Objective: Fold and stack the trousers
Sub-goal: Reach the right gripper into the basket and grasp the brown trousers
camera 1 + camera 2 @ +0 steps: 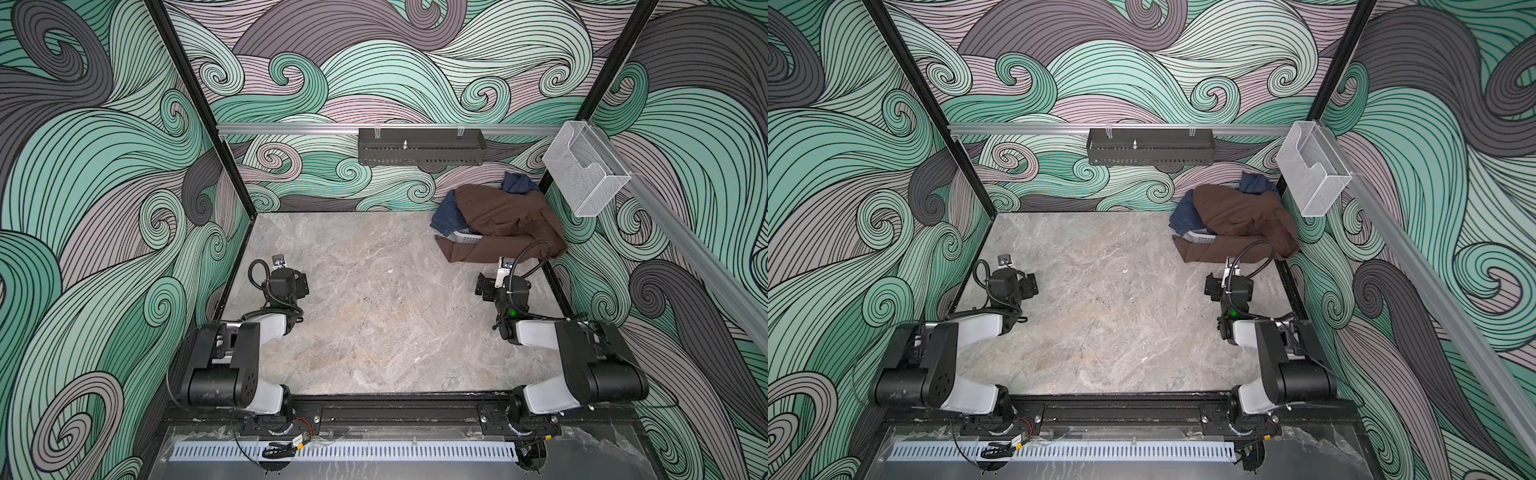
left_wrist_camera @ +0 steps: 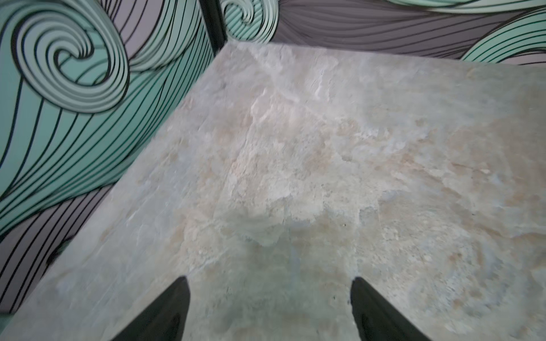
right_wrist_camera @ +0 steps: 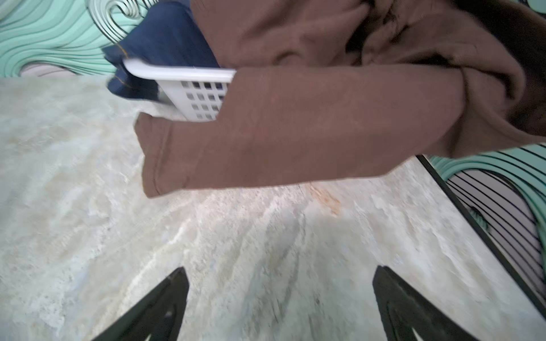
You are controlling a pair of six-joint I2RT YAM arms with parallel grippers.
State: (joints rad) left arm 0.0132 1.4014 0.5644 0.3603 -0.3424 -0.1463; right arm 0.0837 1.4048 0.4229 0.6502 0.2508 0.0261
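Observation:
The brown trousers lie crumpled in the far right corner in both top views. They are draped over a white slotted basket, and one leg hangs down onto the marble table. My right gripper hovers a little in front of that leg, open, with only table between its fingers. Over the left side of the table my left gripper hangs far from the trousers, open and empty.
Dark blue denim garments lie in the basket under and behind the trousers. A black perforated tray hangs on the back rail, and a white mesh holder on the right rail. Patterned walls enclose the marble table on three sides.

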